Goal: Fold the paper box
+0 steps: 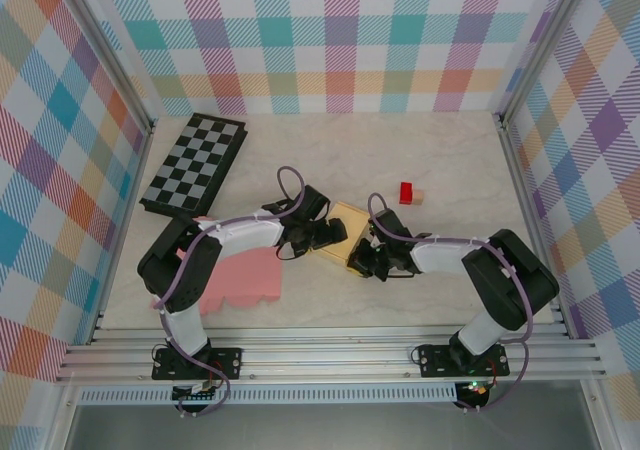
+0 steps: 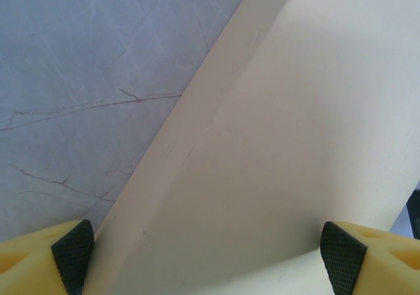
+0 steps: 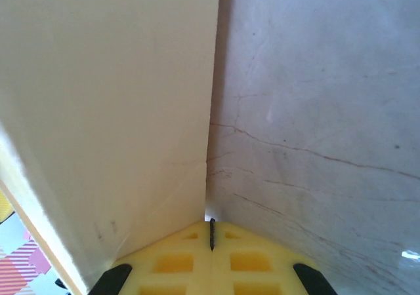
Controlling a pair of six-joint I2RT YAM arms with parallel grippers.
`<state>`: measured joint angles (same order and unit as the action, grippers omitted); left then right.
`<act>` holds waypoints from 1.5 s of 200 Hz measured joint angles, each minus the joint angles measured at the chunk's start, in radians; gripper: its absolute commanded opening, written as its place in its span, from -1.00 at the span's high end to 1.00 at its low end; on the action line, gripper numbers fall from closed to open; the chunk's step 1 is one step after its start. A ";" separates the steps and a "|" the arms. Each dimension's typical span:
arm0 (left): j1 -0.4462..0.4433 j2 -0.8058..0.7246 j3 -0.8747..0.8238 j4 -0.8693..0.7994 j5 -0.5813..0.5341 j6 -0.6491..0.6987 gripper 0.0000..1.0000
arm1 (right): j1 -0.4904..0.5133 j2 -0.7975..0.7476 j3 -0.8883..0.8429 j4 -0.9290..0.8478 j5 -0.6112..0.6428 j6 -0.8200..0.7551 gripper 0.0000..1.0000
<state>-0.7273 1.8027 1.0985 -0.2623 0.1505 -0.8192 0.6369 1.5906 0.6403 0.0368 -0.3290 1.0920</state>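
The cream paper box (image 1: 347,228) sits mid-worktop (image 1: 450,170), and I cannot tell what is inside it. The left gripper (image 2: 210,259) spreads wide astride one panel. The right gripper (image 3: 211,231) is pinched closed just beside the box's wall. A chequerboard (image 1: 195,165), pink sheet (image 1: 245,280) and red block (image 1: 407,192) lie around, within plaid walls (image 1: 340,40).

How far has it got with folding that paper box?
Done: the paper box shows one creased edge strip. In hand: the open left tool straddles a panel; the shut right tool sits at an edge. Left: an upright box shape shows, so few folds seem to remain.
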 measured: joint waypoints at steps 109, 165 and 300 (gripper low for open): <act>0.092 0.018 0.185 -0.155 0.011 0.154 -0.84 | 0.024 -0.234 0.029 -0.272 0.188 -0.172 0.36; 0.106 -0.111 0.041 -0.159 -0.015 0.128 -0.83 | -0.044 -0.250 0.248 -0.536 0.312 -0.512 -0.11; -0.084 -0.044 -0.113 0.184 -0.074 -0.151 -0.82 | -0.224 0.236 0.582 -0.542 0.221 -1.040 -0.11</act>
<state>-0.8112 1.7584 0.9852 -0.0780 0.0761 -0.9707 0.4129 1.8263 1.2224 -0.5056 -0.1078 0.0525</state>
